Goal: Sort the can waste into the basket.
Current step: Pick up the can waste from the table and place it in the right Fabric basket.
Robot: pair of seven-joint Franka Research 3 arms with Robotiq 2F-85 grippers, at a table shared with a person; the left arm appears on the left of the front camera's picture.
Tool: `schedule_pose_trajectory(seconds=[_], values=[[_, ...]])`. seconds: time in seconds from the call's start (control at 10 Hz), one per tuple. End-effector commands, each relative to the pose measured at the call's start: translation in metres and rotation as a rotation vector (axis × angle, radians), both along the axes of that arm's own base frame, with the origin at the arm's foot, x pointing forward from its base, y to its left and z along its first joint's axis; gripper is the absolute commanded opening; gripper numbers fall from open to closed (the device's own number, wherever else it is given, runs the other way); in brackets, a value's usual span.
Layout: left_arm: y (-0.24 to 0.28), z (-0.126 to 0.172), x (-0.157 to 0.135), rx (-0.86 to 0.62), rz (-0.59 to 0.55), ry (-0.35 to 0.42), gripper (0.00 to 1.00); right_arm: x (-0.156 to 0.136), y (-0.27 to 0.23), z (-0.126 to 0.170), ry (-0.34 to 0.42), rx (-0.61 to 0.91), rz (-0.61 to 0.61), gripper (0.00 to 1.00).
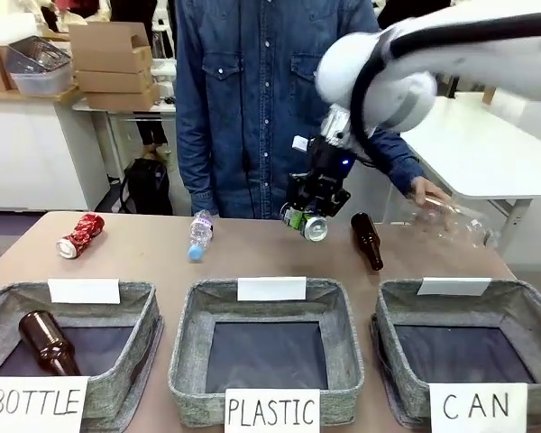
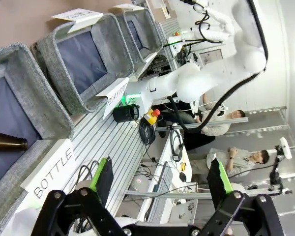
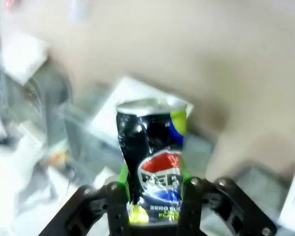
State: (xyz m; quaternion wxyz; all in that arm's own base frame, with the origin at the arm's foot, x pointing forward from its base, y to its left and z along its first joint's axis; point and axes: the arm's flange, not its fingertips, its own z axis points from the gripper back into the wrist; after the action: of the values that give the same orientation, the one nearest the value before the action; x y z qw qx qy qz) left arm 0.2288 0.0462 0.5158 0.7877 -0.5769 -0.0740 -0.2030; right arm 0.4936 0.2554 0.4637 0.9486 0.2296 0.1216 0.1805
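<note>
Now | BOTTLE basket (image 1: 137,311): brown btl (image 1: 47,343) inside | R pincer (image 1: 308,216) grips Pepsi can (image 1: 313,227)

The left basket (image 1: 149,311) was labelled "BOTTLE", the middle basket (image 1: 191,325) "PLASTIC", the right basket (image 1: 534,311) "CAN"; the black can (image 3: 152,162) read "PEPSI".

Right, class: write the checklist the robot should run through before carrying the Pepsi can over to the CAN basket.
1. Right claw shut on Pepsi can: ok.
2. Can off the table: ok.
3. CAN basket has room: ok.
4. Way clear of person's hand holding a clear bottle: cannot tell.
5. Left claw open: ok.
</note>
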Motion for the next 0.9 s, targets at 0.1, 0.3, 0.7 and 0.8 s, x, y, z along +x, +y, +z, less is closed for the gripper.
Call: schedule_pose_trajectory(seconds=[0.1, 0.3, 0.7, 0.8], values=[[0.0, 0.003, 0.0, -0.017, -0.006, -0.007, 1.0, -0.131, -0.078, 0.034, 0.105, -0.059, 0.204, 0.0], [0.0, 0.003, 0.0, -0.017, -0.006, -0.007, 1.0, -0.206, -0.124, 0.041, 0.059, 0.029, 0.171, 0.0], [0.0, 0.003, 0.0, -0.017, -0.006, -0.007, 1.0, -0.239, -0.234, 0.02, -0.227, 0.262, -0.48, 0.0], [0.0, 0.003, 0.0, -0.017, -0.006, -0.007, 1.0, -0.224, -0.243, 0.014, -0.312, 0.245, -0.662, 0.0]])
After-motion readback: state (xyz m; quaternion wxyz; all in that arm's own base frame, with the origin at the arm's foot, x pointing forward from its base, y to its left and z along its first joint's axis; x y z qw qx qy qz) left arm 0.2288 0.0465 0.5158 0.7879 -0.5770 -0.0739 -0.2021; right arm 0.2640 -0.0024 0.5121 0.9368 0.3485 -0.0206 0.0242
